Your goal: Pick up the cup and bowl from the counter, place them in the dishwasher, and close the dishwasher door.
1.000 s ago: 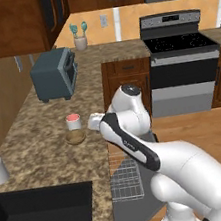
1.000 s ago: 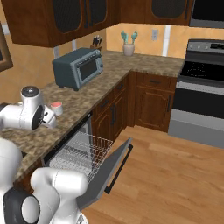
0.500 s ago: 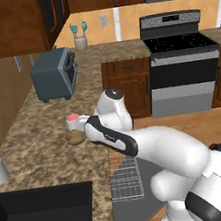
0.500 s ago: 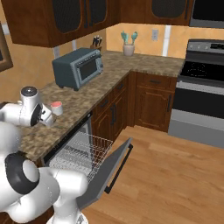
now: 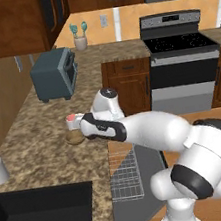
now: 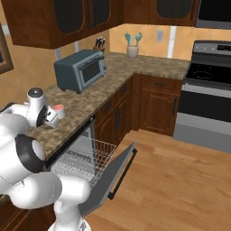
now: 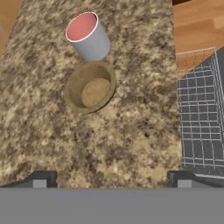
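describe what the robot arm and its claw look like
The arm is glossy white with rounded, bulbous segments and dark grey to black bands at the joints, plus a grey cap on one joint. No cables show. The claw has two small dark, squarish finger tips.

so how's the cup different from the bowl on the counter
The cup is a tall white cylinder with a salmon-red top; the bowl is low, tan-brown and wider. The cup stands beyond the bowl in the hand view. Both rest upright and ungripped on the counter.

Bowl (image 5: 75, 137) partly behind the arm; rack (image 7: 201, 118) edge-cropped.
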Controlling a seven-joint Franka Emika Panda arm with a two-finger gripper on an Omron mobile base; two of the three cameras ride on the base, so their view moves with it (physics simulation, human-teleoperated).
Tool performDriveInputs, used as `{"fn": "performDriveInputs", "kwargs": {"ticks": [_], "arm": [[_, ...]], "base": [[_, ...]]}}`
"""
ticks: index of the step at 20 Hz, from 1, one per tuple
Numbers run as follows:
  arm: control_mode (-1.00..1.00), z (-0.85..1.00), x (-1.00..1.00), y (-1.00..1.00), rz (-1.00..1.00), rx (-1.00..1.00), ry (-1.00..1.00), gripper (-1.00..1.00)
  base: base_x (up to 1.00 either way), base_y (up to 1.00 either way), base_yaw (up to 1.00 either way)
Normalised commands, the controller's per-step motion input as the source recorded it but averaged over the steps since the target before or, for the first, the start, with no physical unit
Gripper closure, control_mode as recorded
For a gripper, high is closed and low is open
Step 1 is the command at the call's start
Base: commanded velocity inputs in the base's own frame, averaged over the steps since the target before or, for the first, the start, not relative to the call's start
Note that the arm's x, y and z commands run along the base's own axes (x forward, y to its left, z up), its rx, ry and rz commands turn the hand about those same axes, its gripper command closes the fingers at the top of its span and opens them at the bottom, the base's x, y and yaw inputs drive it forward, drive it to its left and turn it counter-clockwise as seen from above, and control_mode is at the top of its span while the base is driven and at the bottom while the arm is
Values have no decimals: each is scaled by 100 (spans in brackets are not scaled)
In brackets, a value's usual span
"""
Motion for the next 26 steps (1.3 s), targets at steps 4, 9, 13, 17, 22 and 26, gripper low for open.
{"fn": "performDriveInputs", "kwargs": {"ticks": [4, 9, 13, 17, 22, 26], "arm": [[-100, -28, 35, 3, 0, 0, 0, -100], [-100, -29, 33, 6, 0, 0, 0, -100], [-100, -31, 32, 9, 0, 0, 0, -100], [-100, -21, 31, 16, -1, 0, 3, -100], [-100, -21, 34, 20, -2, 0, 3, -100], [-100, -20, 34, 22, -3, 0, 2, -100]], "base": [[0, 0, 0], [0, 0, 0], [0, 0, 0], [0, 0, 0], [0, 0, 0], [0, 0, 0]]}}
